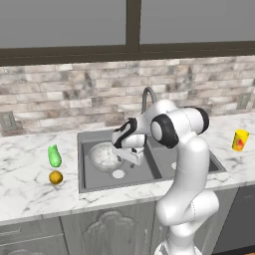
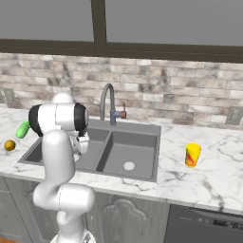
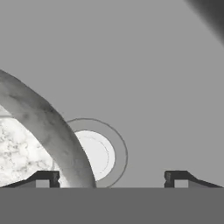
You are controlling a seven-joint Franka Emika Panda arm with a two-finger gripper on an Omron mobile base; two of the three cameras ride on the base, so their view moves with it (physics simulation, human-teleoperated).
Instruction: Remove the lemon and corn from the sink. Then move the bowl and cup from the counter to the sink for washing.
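Gripper (image 3: 108,178) spread wide, low in the left basin of the sink (image 1: 149,177), straddling the bowl (image 1: 104,156) rim. Corn (image 1: 54,156) and lemon (image 1: 56,177) on left counter; cup (image 1: 240,140) on right counter.

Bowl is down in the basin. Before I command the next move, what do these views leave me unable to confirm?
- Gripper: the wide-apart fingertips straddle the bowl rim, contact unclear; in the left base view they show below the hand.
- Bowl: in the right base view the arm hides it.
- Sink: the arm covers most of its left basin there.
- Cup: red mark too small to read.
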